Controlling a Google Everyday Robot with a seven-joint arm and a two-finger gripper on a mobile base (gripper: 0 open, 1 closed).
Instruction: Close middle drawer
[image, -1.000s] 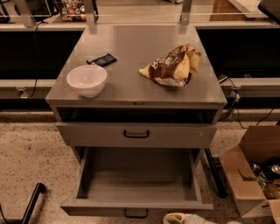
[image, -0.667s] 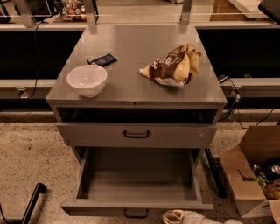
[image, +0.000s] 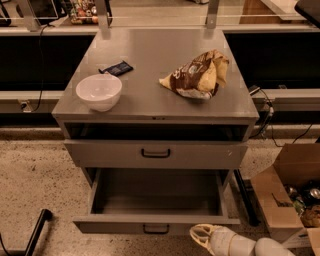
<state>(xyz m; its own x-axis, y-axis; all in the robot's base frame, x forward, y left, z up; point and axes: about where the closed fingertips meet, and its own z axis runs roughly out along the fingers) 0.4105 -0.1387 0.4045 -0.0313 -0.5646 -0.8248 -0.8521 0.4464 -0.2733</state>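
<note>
The hand (image: 202, 236) has risen, just beside the open middle drawer (image: 110, 224).

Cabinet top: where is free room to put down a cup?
Bare: the top's middle strip between bowl and chip bag, and the back behind the packet. The open middle drawer is also empty. Crowded: its front right corner, where the gripper hovers.

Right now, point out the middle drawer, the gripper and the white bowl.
middle drawer (image: 156, 200): camera view, bare floor inside its pulled-out box.
gripper (image: 200, 236): camera view, its pale tip, low by the right end of the drawer front.
white bowl (image: 98, 90): camera view, its inside, on the cabinet top's left.
</note>
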